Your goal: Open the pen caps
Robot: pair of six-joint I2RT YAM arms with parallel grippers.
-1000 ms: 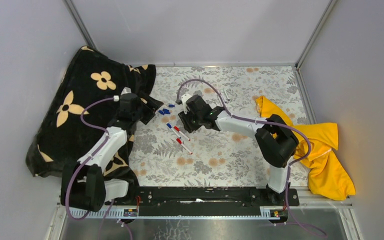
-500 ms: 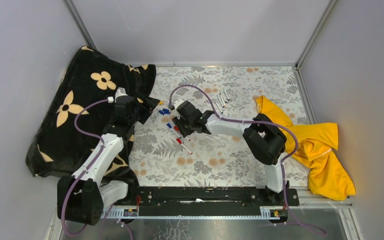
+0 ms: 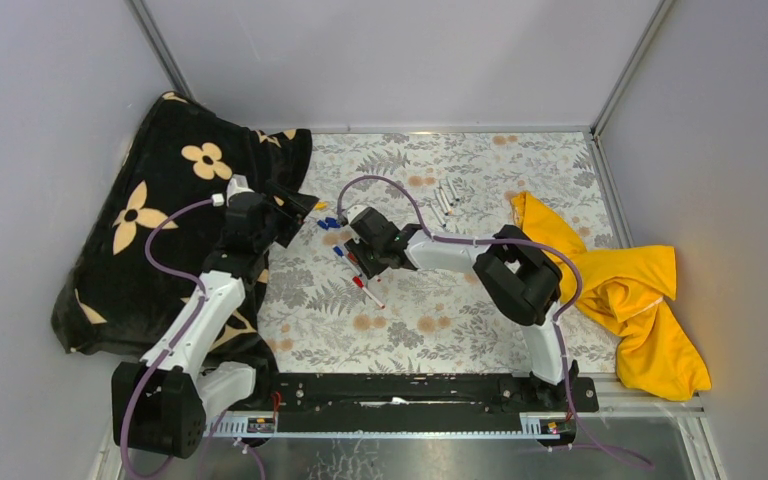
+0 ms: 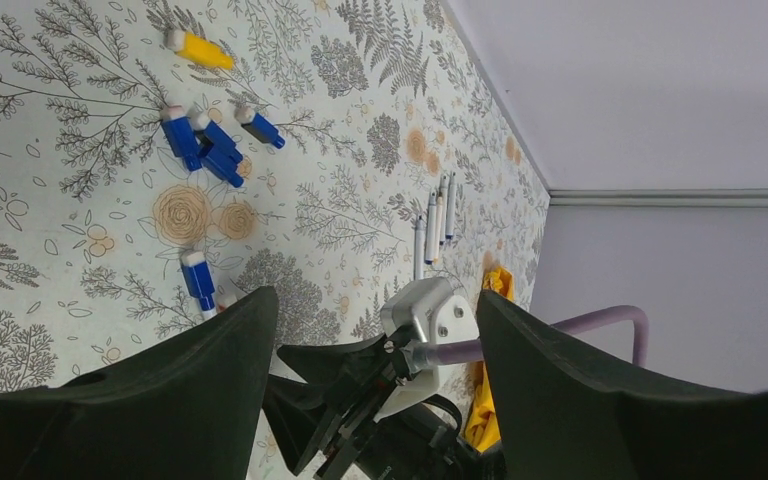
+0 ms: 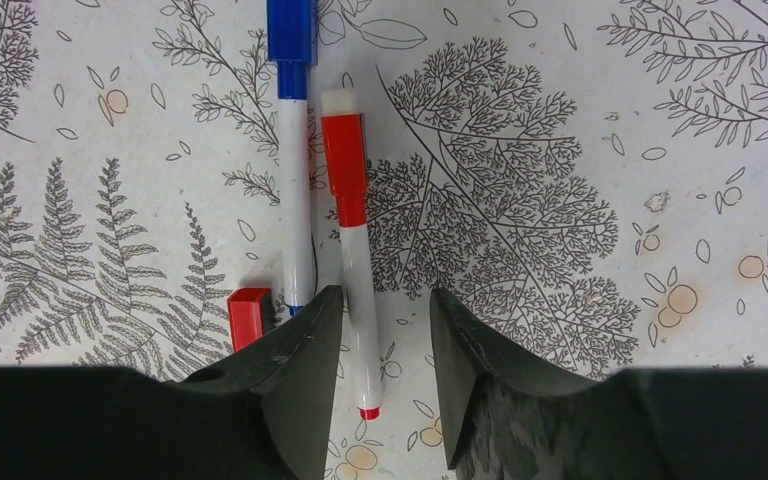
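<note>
Floral desk (image 3: 480, 310) had one yellow cap (image 4: 198, 48), three or four loose blue caps (image 4: 215, 150), four bare barrels (image 4: 435, 215), plus a blue pen (image 5: 295, 170) and two red pens (image 5: 352, 240), all capped, with the right end effector (image 5: 385, 300) parted astride one red pen's barrel, not clamped, and the left end effector (image 4: 375, 300) spread wide, empty.

Plain pale grey walls (image 3: 410, 60) enclose a table covered by a white cloth (image 3: 440, 320) printed with grey ferns and orange blossoms, evenly lit. A black blanket (image 3: 150, 230) with cream flowers is heaped at left; a crumpled yellow cloth (image 3: 650, 300) lies at right.
</note>
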